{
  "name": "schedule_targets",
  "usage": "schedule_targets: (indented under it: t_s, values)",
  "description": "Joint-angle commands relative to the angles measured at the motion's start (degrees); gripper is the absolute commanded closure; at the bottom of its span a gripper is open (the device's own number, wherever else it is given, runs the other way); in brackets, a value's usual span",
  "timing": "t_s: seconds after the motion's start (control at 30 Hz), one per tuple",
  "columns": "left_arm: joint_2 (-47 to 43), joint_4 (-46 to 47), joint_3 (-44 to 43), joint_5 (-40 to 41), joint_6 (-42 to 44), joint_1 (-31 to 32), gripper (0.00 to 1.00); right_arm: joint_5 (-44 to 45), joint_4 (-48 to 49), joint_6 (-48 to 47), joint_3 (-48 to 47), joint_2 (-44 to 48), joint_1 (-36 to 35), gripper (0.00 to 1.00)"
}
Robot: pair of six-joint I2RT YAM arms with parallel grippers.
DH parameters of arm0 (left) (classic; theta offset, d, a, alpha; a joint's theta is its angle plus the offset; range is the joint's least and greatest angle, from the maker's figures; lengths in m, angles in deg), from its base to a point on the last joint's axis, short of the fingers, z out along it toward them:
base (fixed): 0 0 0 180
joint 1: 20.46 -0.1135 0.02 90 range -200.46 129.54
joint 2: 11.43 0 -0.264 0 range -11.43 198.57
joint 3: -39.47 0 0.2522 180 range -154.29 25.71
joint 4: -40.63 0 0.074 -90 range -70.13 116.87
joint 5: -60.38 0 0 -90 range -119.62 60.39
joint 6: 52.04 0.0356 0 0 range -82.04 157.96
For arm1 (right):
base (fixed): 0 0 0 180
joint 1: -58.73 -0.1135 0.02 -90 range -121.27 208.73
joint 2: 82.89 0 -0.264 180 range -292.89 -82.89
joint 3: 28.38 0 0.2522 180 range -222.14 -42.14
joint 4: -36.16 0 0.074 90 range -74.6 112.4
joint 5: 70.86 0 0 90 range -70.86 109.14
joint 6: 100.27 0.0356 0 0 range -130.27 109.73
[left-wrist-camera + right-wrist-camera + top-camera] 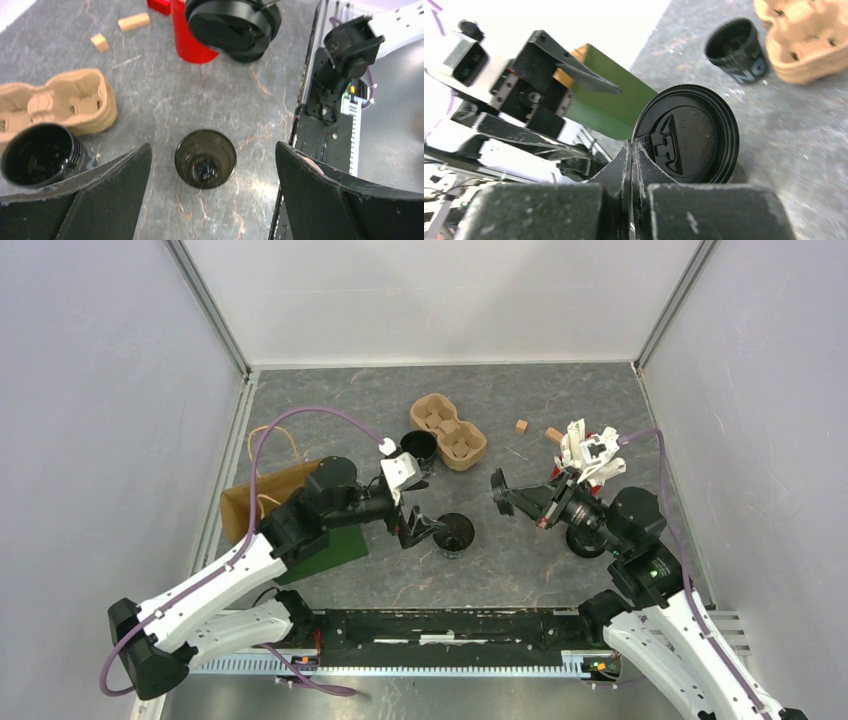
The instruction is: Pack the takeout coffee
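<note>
The table [560, 390] is grey and marbled, and white walls close it in on three sides. My left fingers [112, 197] are spread wide, above and to the left of the takeout coffee cup [205, 159], and neither touches it. The cup stands upright near the middle of the table, a little toward the near edge. It is small, round, black and open-topped, with a dark glossy inside and a glint at the bottom.

My right fingers [624, 175] are pressed together on the rim of the lid [686, 134]. They pinch it on edge, apart from the cup, on the side toward the right edge. The lid is a round black plastic disc with a raised rim, a moulded sip tab and small embossed lettering on its top face.

Farther out, toward the far edge, a second black cup [418, 447] with white print on its side stands open just beside the brown pulp tray [448, 430]. Toward the right edge a red cup [192, 37] holds white sticks [590, 450], and two small wooden blocks [521, 426] lie beyond it. A brown paper bag [262, 502] lies by the left edge under my left arm, with a green panel [325, 550] against it. I cannot tell whether the panel belongs to the bag.
</note>
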Motion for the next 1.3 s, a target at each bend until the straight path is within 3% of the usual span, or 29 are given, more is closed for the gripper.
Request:
schedule_targets:
  t_s: [0.0,0.13,0.23,0.43,0.63,0.87,1.27]
  values:
    - [1.9,10.0,-2.7,-4.2,-4.0,0.2,0.03,-5.9,22.3,8.3,3.1,0.2,-0.2,1.00]
    - [2.8,12.6,-3.1,-7.5,-4.7,0.1,0.04,-9.5,28.6,12.0,4.5,0.2,-0.2,1.00]
    - [1.3,16.7,-1.9,-1.7,-3.9,0.3,0.00,-8.6,28.8,15.0,4.3,0.6,-0.2,1.00]
    - [-1.9,33.0,5.2,-5.1,2.1,1.5,0.00,-5.9,36.8,24.0,6.6,1.6,-0.2,1.00]
    - [1.7,31.5,3.4,-5.6,13.5,5.4,0.00,-3.9,35.1,23.5,6.9,1.3,-0.2,1.00]
    - [5.4,36.5,2.1,-0.9,16.3,7.3,0.00,-4.4,37.0,24.9,8.5,1.1,-0.2,1.00]
    - [8.2,41.5,2.0,-2.7,18.3,7.8,0.00,-6.0,36.7,24.5,9.7,-0.2,-0.2,1.00]
